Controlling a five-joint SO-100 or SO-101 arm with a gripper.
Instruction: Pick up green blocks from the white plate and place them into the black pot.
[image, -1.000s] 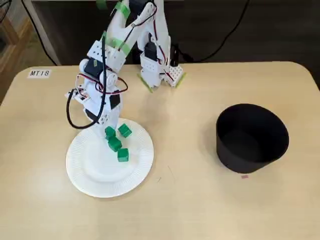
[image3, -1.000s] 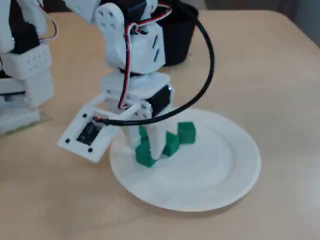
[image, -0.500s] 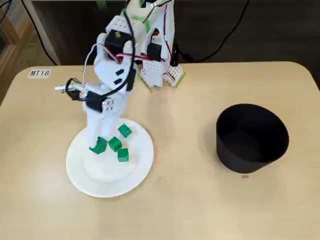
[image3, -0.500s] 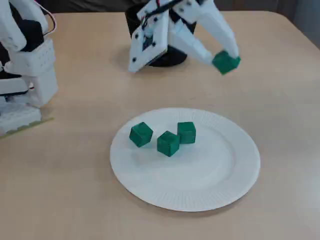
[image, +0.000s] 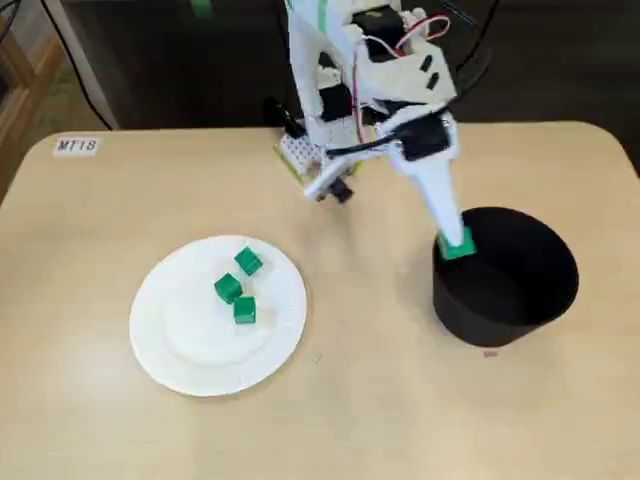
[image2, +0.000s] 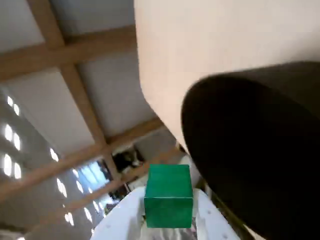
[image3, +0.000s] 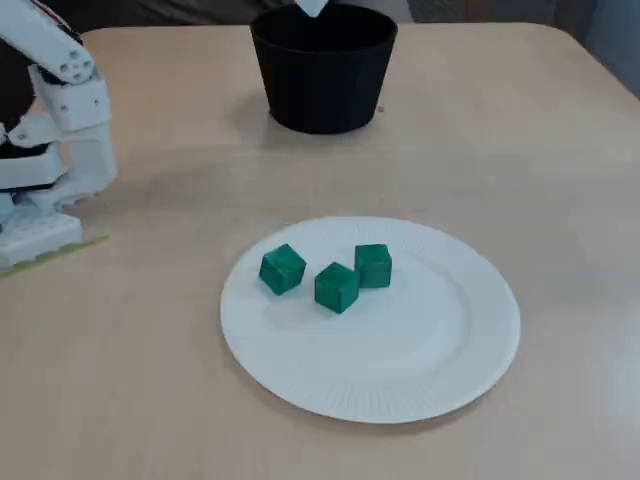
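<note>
- the gripper (image: 453, 240) has swung from the white plate (image: 180, 352) to the rim of the black pot (image: 512, 302), carrying a green block (image: 458, 247).
- the plate holds three blocks now, not four.

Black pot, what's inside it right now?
In a fixed view from above, the black pot shows only a dark interior with no block lying in it. The hand holds a green block at its rim, covering the floor just beneath.

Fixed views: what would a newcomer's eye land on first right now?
The tool stands out first: it holds a green block over the left rim of the black pot, at the right of a fixed view. Next come the three green blocks, clustered on the white plate on the table.
</note>
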